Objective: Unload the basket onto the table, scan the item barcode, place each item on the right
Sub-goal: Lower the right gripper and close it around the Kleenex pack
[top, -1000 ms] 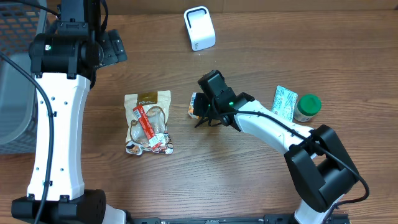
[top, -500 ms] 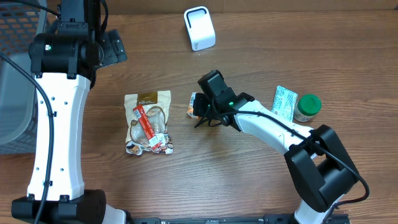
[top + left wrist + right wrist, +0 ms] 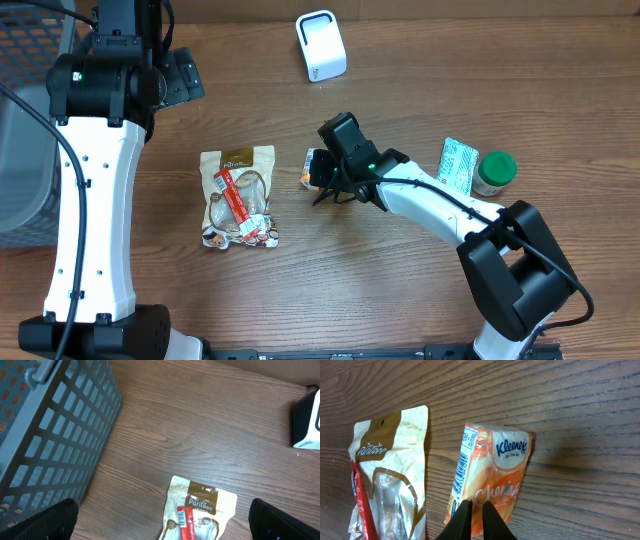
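- Fingers of our right gripper [image 3: 476, 505] sit almost together, with just a thin slit between them. We cannot tell if they pinch anything.
- Their tips lie over the near edge of the orange tissue pack [image 3: 492, 477]. The pack lies flat on the table [image 3: 580, 420], just ahead of the gripper.
- We see the barcode [image 3: 464, 450] on the pack's long side edge, ahead of the fingers and a little to their left.
- Left of the gripper lies the snack bag [image 3: 390, 485]. A thin strip of wood shows between its edge and the pack's edge.
- Right of the gripper, and past the pack's far edge, we see open wood with room to move.
- Our left gripper [image 3: 165, 522] is spread wide. The snack bag's top edge lies well below its fingers, the basket [image 3: 55, 425] wall stands to its left, and the white scanner [image 3: 307, 422] sits far to its right.
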Tool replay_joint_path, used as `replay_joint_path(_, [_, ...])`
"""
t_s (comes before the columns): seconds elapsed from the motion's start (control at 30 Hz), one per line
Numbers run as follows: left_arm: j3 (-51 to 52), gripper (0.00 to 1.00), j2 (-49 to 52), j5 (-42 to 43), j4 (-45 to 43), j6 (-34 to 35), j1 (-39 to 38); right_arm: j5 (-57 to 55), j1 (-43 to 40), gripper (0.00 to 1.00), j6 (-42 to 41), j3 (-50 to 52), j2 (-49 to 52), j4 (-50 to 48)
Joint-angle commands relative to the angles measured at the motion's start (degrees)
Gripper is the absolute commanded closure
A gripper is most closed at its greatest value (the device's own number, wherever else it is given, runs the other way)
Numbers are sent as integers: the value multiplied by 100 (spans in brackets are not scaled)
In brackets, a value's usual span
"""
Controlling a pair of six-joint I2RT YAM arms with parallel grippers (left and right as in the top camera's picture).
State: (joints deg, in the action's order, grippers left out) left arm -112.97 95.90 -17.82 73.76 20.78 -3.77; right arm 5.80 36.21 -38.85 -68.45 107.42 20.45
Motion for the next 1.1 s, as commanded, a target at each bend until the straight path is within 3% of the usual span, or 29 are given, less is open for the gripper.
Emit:
replay_joint_path(0.0, [-48, 0, -39, -57, -7, -66, -37, 31, 85, 90, 4, 57, -52, -85])
replay_joint_path(0.47, [-48, 0, -39, -57, -7, -66, -37, -17, 96, 90, 7, 57, -33, -164])
replay_joint_path(0.73, [-48, 0, -39, -57, -7, -66, -37, 11, -166, 90, 155, 50, -35, -817])
replay_joint_path(1.07, [-48, 0, -39, -57, -7, -66, -37, -125, -651, 85, 153, 52, -35, -249])
